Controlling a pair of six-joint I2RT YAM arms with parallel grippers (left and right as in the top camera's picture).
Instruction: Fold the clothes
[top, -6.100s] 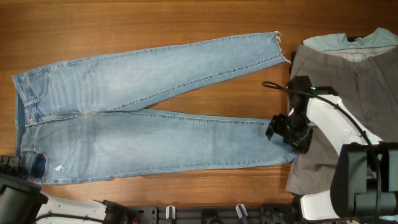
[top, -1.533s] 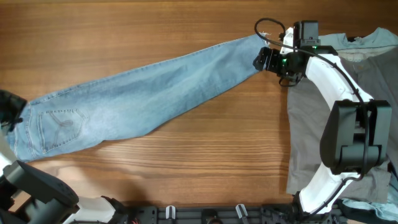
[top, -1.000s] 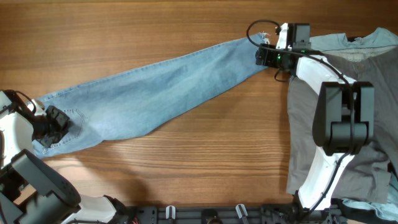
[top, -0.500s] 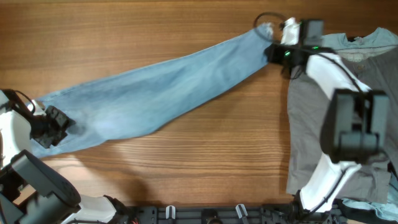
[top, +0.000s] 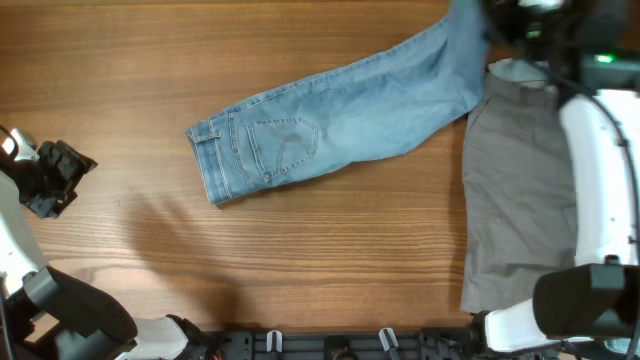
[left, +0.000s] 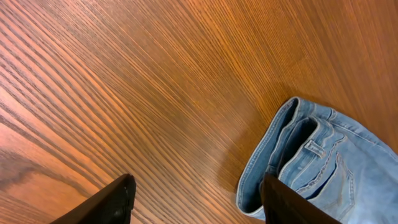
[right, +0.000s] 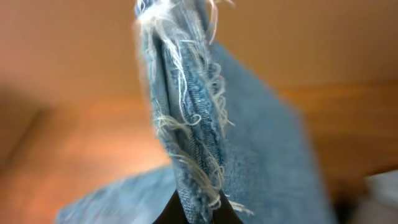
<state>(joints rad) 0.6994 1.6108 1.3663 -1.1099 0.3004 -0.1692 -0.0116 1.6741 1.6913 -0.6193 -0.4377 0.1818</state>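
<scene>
Both jeans (top: 330, 125) hems (right: 186, 118) sit pinched in the right gripper (right: 198, 211) at one o'clock, probably due over the waistband (top: 205, 165) next; left gripper (left: 199, 199) at nine gapes empty.

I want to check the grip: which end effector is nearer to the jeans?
Right. The right end effector pinches the jeans by the frayed hems. The left end effector is open, well apart from the waistband.
</scene>
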